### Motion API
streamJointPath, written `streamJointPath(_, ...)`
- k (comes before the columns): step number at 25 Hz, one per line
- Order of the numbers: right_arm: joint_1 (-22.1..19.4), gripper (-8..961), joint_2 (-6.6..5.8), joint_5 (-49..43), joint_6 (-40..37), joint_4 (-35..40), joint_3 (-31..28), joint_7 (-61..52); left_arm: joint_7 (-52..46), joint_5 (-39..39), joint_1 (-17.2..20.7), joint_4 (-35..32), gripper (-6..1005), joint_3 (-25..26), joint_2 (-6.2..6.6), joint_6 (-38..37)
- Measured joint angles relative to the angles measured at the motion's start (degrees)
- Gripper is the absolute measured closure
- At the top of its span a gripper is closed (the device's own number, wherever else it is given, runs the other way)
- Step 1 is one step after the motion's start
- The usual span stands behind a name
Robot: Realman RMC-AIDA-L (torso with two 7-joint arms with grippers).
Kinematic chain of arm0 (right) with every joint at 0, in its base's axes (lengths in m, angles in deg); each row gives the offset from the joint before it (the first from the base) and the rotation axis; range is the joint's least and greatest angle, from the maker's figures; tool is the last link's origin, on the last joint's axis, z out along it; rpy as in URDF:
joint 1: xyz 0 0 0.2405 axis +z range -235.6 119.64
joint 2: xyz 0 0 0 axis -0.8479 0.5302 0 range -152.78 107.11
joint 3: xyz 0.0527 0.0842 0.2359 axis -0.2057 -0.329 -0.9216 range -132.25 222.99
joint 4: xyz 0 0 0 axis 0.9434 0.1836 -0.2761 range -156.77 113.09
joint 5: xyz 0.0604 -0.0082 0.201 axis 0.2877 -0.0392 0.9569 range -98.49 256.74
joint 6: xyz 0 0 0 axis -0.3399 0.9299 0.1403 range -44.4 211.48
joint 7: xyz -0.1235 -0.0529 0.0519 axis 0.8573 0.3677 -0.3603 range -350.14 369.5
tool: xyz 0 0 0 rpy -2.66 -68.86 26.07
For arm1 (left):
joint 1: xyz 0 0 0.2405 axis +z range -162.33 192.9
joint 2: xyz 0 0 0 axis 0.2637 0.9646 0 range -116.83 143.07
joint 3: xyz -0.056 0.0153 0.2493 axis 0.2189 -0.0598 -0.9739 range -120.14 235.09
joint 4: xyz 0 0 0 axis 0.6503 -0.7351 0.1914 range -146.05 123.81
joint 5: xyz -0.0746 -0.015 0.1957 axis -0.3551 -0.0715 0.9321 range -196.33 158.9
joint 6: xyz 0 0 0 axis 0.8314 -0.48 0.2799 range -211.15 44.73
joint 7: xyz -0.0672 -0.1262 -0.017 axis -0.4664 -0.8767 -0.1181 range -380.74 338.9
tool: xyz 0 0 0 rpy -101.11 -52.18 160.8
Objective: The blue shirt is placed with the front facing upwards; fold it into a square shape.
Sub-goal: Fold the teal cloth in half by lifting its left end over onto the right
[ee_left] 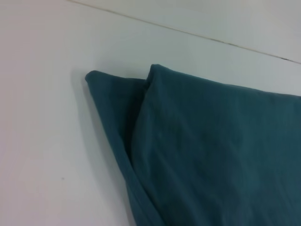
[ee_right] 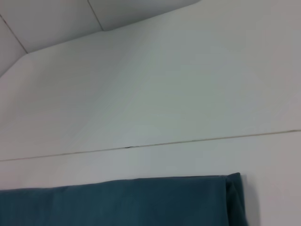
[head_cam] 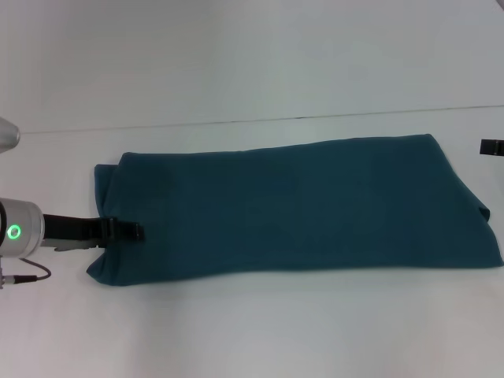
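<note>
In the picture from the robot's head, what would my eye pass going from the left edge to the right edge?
Left arm's silver wrist with a green ring light → left gripper at the shirt's left edge → the blue shirt, folded into a long band → a bit of the right gripper.

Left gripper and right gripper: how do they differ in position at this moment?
The left gripper reaches over the left end of the blue shirt, near its front corner; the right gripper shows only as a dark tip at the picture's right edge, off the shirt. The left arm's body is in view; the right arm's is not. Neither is seen lifting cloth.
</note>
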Motion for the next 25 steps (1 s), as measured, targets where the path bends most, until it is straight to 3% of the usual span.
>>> streamJointPath(10, 0.0, 38, 0.0, 0.0, 0.0, 0.0, -0.1, 0.1, 0.6, 0.2, 0.0, 0.0, 354, -0.4, 0.0, 0.1)
streamJointPath(15, 0.1, 38, 0.0, 0.0, 0.0, 0.0, 0.0, 0.1, 1.3, 0.8, 0.1, 0.0, 409, -0.6, 0.0, 0.3)
streamJointPath(25, 0.0, 37, 0.07, 0.0, 0.0, 0.0, -0.1, 0.0, 1.0, 1.4, 0.0, 0.0, 787, -0.6, 0.0, 0.3)
